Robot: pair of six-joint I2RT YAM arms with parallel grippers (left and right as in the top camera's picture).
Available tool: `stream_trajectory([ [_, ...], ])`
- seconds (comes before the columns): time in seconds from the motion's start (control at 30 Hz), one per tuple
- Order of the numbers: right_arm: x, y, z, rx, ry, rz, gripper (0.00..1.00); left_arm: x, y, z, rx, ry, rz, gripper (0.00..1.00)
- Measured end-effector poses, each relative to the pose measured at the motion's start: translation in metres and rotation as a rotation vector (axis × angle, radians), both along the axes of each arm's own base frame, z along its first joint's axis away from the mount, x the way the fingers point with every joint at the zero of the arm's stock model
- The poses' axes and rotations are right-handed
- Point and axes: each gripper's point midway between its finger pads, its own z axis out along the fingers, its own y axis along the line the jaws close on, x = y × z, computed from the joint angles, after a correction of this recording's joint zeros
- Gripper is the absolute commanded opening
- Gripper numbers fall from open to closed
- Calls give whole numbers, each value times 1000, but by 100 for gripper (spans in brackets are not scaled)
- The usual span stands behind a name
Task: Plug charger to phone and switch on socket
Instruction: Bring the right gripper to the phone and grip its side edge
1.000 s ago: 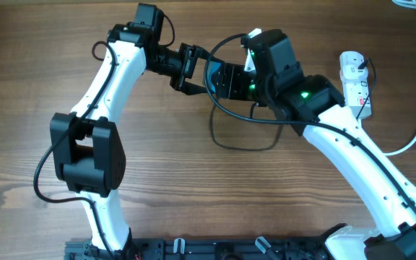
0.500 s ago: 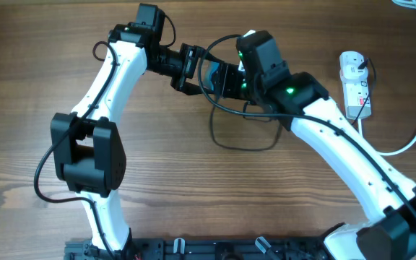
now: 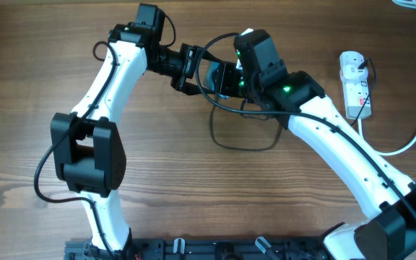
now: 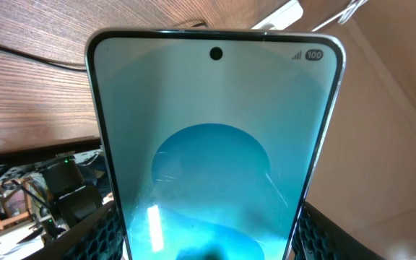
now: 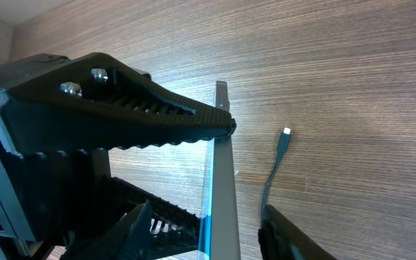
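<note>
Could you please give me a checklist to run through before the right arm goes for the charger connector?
1. phone clamped in left gripper: ok.
2. right gripper open: ok.
3. charger connector in view, lying free on the table: ok.
4. charger connector plugged into phone: not ok.
5. socket switched on: cannot tell, the switch is too small to read.

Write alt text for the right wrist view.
A thin cyan-screened smartphone, seen edge-on, is clamped by the black ribbed fingers of the left gripper. To its right, the metal-tipped connector of a thin black charger cable lies loose on the wooden table.
</note>
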Motion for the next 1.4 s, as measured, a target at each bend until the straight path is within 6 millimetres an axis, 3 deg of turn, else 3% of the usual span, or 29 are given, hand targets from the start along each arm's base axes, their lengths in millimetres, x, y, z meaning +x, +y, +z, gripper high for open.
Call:
stream_trajectory([
  [0.33, 0, 0, -1, 0, 2, 2, 45, 0, 0, 0, 0, 0, 0, 47],
  [1.0, -1, 0, -1, -5, 3, 8, 20, 0, 0, 0, 0, 0, 0, 47],
  [1.23, -1, 0, -2, -6, 6, 5, 4, 0, 0, 0, 0, 0, 0, 47],
  [1.4, 0, -2, -3, 19, 27, -29, 4, 1, 0, 0, -2, -8, 0, 47],
])
